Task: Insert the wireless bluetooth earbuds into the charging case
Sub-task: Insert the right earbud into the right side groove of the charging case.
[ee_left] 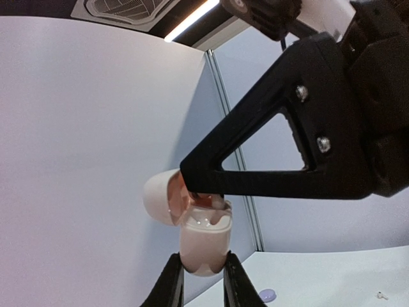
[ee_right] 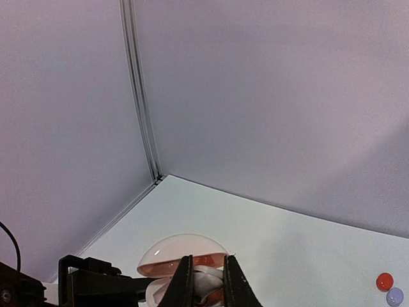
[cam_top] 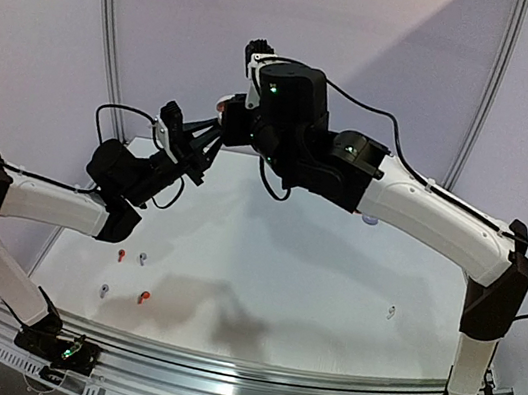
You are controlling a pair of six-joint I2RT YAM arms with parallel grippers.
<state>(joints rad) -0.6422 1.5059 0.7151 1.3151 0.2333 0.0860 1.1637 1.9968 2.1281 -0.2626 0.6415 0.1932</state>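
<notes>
**Holding the case mid-air, most buds down on the table**

Got both arms raised and meeting at upper centre of the top view, above the matte white table [cam_top: 333, 270]. Seeing the left gripper [ee_left: 201, 259] clamped tight on the lower body of the case [ee_left: 204, 233]: smooth cream shell, rounded, pinkish inside, with the lid [ee_left: 160, 198] flipped open to the left. Seeing the right gripper [ee_right: 208, 259] pinched nearly together, tips dipped into the case mouth. Can't tell whether a bud sits between them.

Spotted red buds [cam_top: 121, 255] and grey buds [cam_top: 142, 258] scattered at lower left of the table, plus one white bud [cam_top: 392, 312] off at the right.

Guessing featherweight, hard, glossy plastic, so slippery and easy to flick away. Would pinch gently across the bulb end, stem pointing down toward its socket. No need for squeeze, just careful aim.
</notes>
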